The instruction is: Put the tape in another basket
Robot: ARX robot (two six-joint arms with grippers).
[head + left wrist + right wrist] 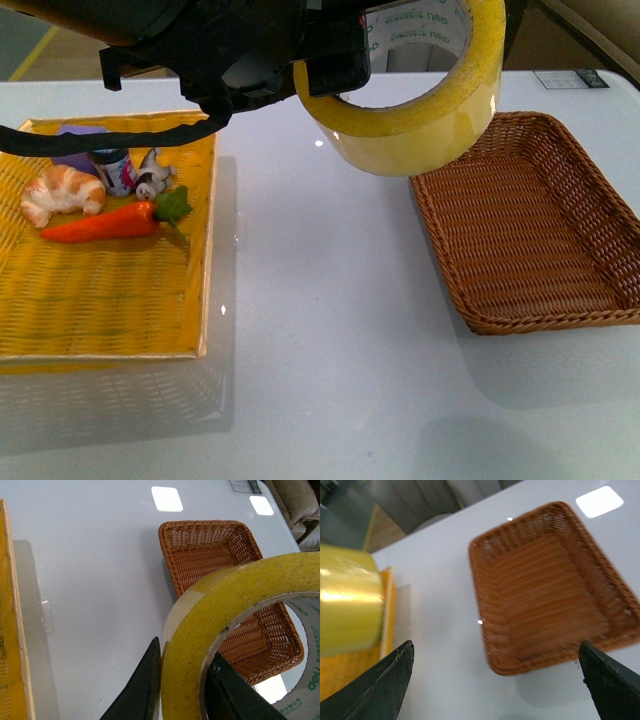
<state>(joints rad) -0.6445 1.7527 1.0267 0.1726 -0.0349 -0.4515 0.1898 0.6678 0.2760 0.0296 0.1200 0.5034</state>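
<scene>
Two black fingers (134, 695) fill the near edge of the left wrist view. The left gripper (184, 652) has them pinched on the wall of the tape (200, 625), one outside the roll and one inside the white core. The tape is up in the air, clear of the table (320, 330), by the left edge of the basket (530, 230). Whether it's truly over the weave, I can't call from these angles.

Beyond it the brown basket lies empty. The right gripper (495, 647) hangs off to one side of it, fingers spread wide with nothing between them.

Now the danger: that's a one-wall grip on a wide roll, so the weight hangs off to one side and could pivot or slide in the pinch. Let go short and it lands on bare table, probably on edge, and rolls away. Those low flared sides won't stop a bounce either. The right arm near the basket could also crowd the drop.

As for pose, the left arm reaches in across the top of the front view, with the roll tilted and its opening turned upward. Well off to the left sits the yellow tray (120, 310), with the croissant (60, 192) and carrot (105, 222) in it.
</scene>
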